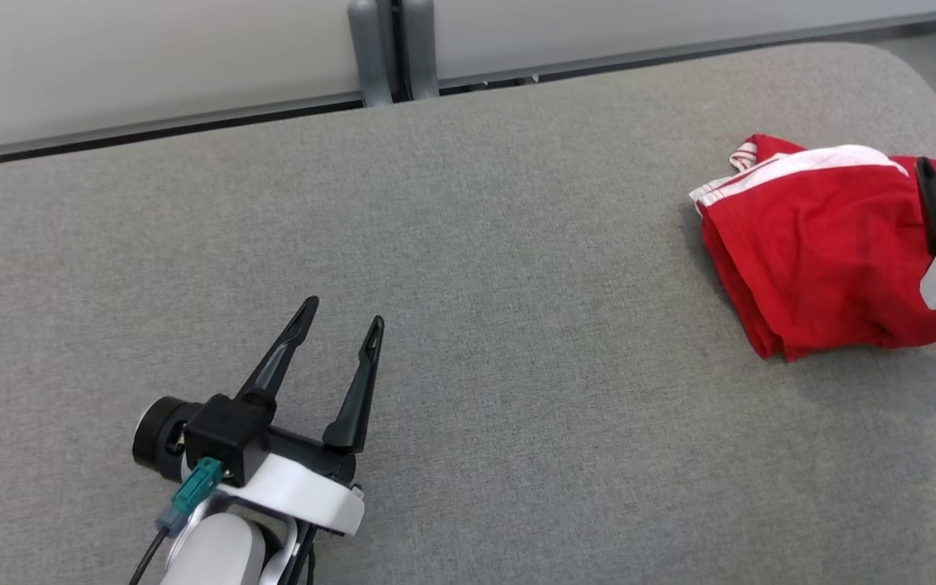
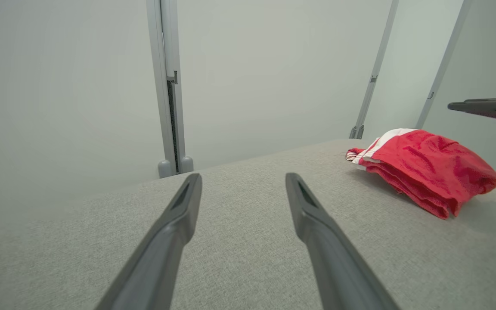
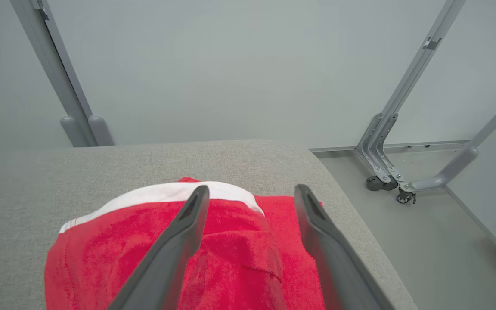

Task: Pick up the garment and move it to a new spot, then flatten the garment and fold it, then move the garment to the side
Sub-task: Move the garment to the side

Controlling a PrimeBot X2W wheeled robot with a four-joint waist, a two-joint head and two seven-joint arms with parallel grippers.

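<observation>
red garment (image 1: 825, 244) sits at 2 o'clock on the table (image 1: 468, 203) — my right gripper (image 3: 252, 190) hangs over it, fingers wide, gripping nothing; my left gripper (image 1: 343, 313), at 7 o'clock, is wide too.

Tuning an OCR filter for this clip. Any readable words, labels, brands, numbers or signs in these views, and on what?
No readable text on anything here.
Red garment: white band and stripes, no print or tag lettering visible.
Left gripper and right gripper: dark fingers, no legible markings.
Grey table and wall panels: plain, no signs or numbers.
</observation>
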